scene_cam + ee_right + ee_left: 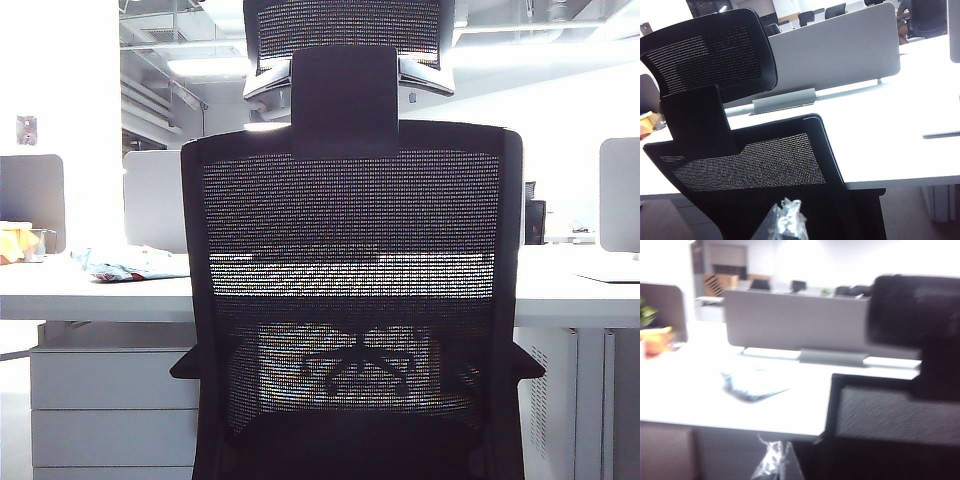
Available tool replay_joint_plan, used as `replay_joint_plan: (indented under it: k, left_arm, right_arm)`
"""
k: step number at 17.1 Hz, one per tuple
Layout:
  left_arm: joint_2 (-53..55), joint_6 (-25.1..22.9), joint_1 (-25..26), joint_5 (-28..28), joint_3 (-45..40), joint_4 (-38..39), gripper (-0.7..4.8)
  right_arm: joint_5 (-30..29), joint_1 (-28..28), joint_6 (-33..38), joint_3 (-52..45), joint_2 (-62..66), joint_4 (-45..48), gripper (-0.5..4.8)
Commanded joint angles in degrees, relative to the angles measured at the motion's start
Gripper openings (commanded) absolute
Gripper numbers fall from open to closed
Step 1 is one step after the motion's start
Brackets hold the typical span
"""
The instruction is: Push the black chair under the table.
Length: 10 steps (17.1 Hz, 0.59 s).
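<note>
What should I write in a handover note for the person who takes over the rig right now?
Left gripper: only a shiny tip shows in its wrist view, beside the chair back; open or shut cannot be told. It holds nothing visible.
Right gripper: the same, a shiny tip close behind the chair back; state unclear.
Chair: directly in front of the exterior camera, its back facing the rig, in front of the table.
Table: a crumpled bluish item lies on it, left of the chair.
Done: the rig faces the chair.
Left: whether the seat is under the table cannot be judged; check, then push it in.
</note>
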State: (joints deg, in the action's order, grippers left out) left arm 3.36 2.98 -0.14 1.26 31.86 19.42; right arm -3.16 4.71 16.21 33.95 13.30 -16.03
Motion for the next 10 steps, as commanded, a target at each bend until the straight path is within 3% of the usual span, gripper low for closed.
replay_joint_plan:
  k: [1,6,10]
  left_arm:
    - [-1.46,0.39,1.75,0.26,-5.40,-0.04,-0.05]
    - [-1.81,1.95,1.53,0.48,-16.17,-9.40,-0.05]
    - [-1.86,1.92,1.51,0.48,-21.20,-11.43,-0.05]
  right_arm:
    - [0.04,0.02,-0.17,0.24,-0.02,0.68,0.00]
    - [0.07,0.02,-0.15,0.24,-0.02,0.68,0.00]
    - [0.07,0.02,-0.17,0.24,-0.02,0.66,0.00]
